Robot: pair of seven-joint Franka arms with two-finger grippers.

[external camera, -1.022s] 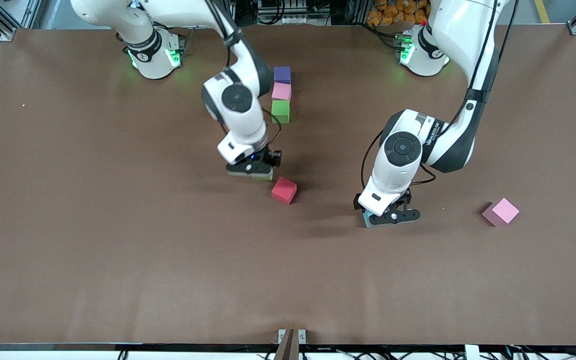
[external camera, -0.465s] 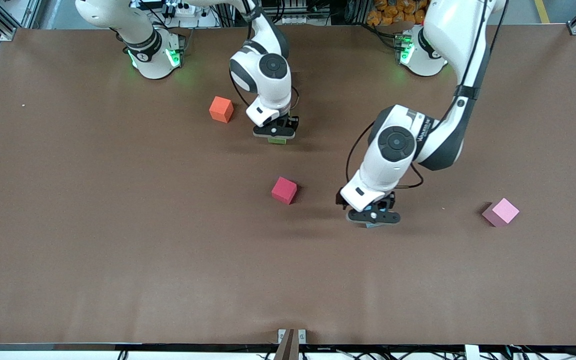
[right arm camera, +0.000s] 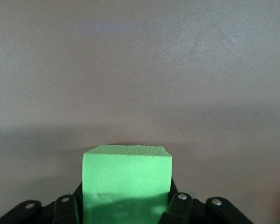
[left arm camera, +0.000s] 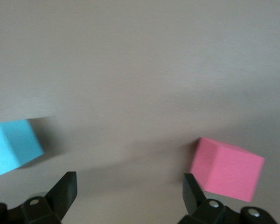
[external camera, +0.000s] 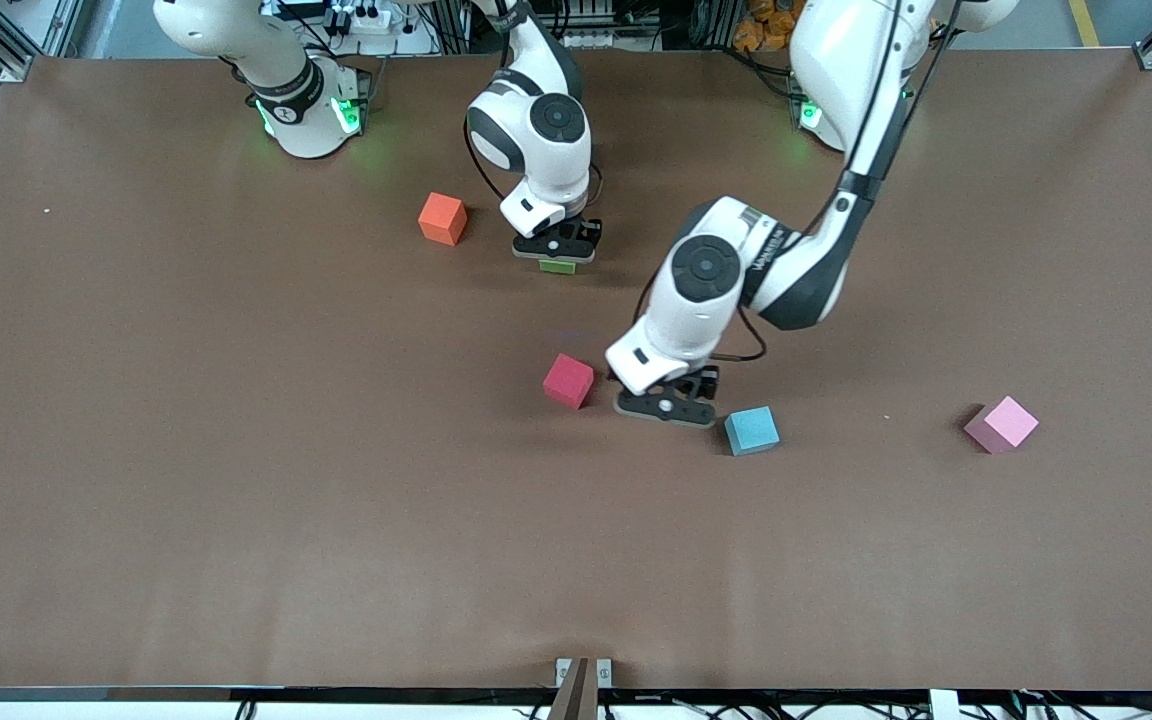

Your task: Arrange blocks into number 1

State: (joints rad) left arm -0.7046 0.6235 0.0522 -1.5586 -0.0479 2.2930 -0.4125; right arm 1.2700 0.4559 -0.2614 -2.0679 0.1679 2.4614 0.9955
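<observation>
The figure was already partly built, judging by how the blocks lay earlier. Four of them sat loose and well apart on the bench (external camera: 136, 450): an orange block (external camera: 442, 218) toward the right arm's end, a red block (external camera: 568, 381) near the middle, a light blue block (external camera: 751, 430) a little nearer the front camera, and a pink block (external camera: 1002, 424) toward the left arm's end. None touched another, and no line of a "1" showed among them; whatever lay under the right arm's wrist was hidden.

The right gripper (external camera: 557, 246) had its jaws clamped on a green block (right arm camera: 126, 182), low over the bench beside the orange block, and whether the block was touching the surface could not be told.

The left gripper (external camera: 665, 408) was well above the bench between the red and light blue blocks, its jaws wide and holding nothing; in its wrist view both blocks lay outside them.

The green block was yet to be let go, and each of the four loose blocks needed carrying into the column
</observation>
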